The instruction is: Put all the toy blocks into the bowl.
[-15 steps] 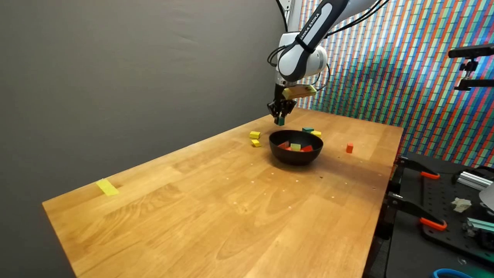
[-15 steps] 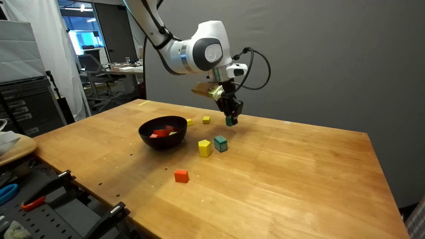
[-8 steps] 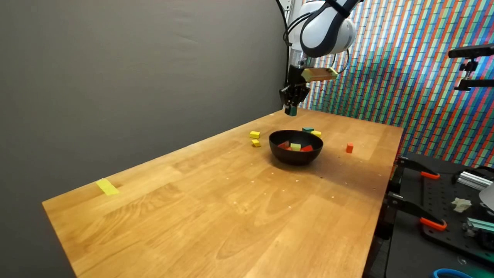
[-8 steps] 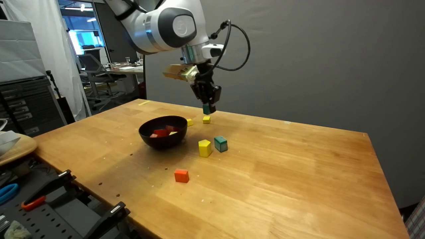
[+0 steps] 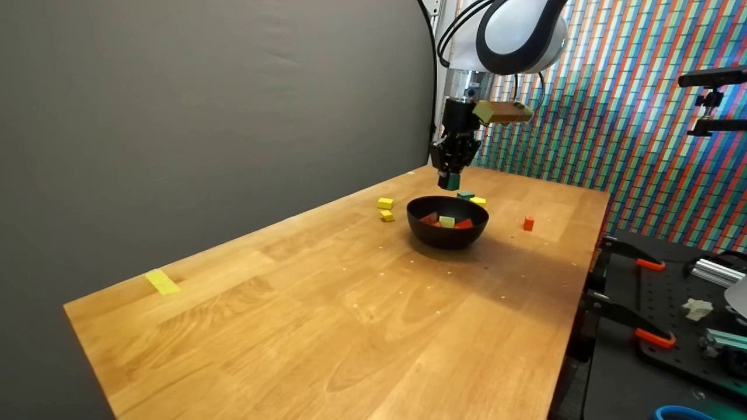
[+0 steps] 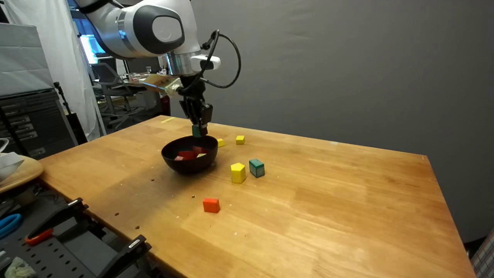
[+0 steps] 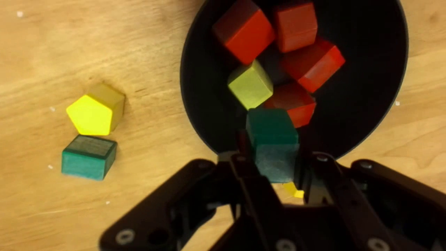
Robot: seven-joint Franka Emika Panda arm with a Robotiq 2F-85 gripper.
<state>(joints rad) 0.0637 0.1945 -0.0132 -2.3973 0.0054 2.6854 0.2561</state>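
My gripper [image 6: 201, 128] is shut on a green block [image 7: 273, 127] and holds it above the far rim of the black bowl [image 6: 187, 166], as both exterior views show. In the wrist view the held block overlaps the bowl's edge. Inside the bowl lie several red blocks [image 7: 249, 35] and a pale yellow block [image 7: 251, 85]. On the table stand a yellow five-sided block [image 6: 238, 173], a second green block [image 6: 256, 168] beside it, and an orange-red block [image 6: 211, 205]. Two small yellow blocks [image 5: 385, 203] [image 5: 387, 216] lie behind the bowl, one partly hidden in an exterior view [image 6: 220, 142].
A flat yellow strip [image 5: 163, 282] lies at the table's far end. Black clamps with orange tips [image 5: 633, 318] grip the table's side edge. A grey wall [image 6: 347, 77] runs along the back edge. A round wooden board [image 6: 23, 173] is beside the table.
My gripper has carried the green block over to the bowl, first rising and then coming down a little. The other blocks and the bowl have not moved.
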